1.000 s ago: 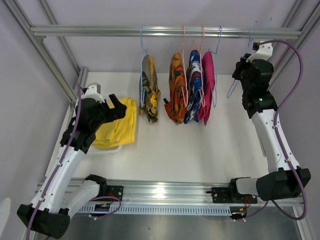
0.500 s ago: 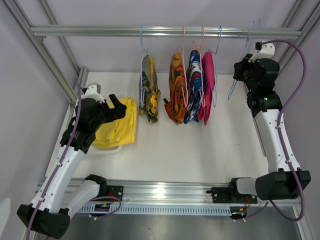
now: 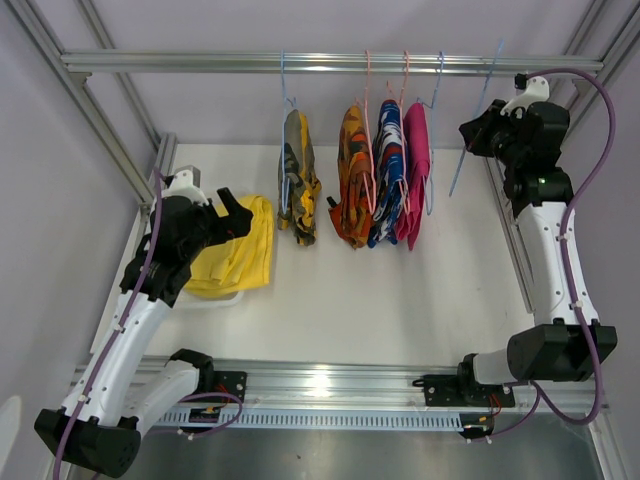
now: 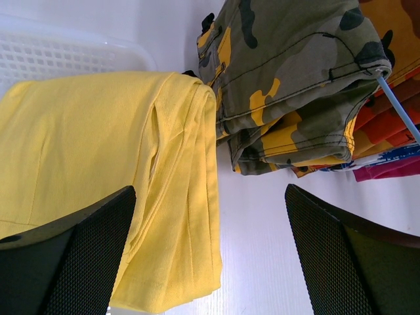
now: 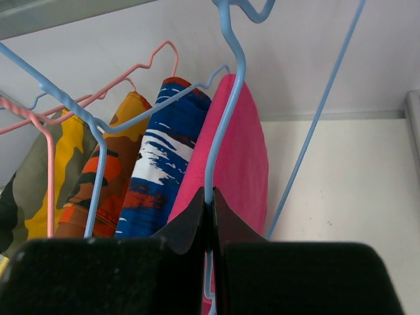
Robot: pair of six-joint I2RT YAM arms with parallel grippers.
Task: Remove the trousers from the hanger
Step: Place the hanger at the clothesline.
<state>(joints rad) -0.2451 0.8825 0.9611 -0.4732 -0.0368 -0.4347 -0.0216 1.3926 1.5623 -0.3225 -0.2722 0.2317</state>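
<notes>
Hung trousers (image 3: pixel 352 185): four. Yellow trousers (image 3: pixel 240 258), unhung: one.

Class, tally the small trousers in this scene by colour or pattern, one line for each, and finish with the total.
Plain yellow trousers: 1
Olive-yellow camouflage trousers: 1
Orange patterned trousers: 1
Blue-red-white patterned trousers: 1
Magenta pink trousers: 1
Total: 5
</notes>
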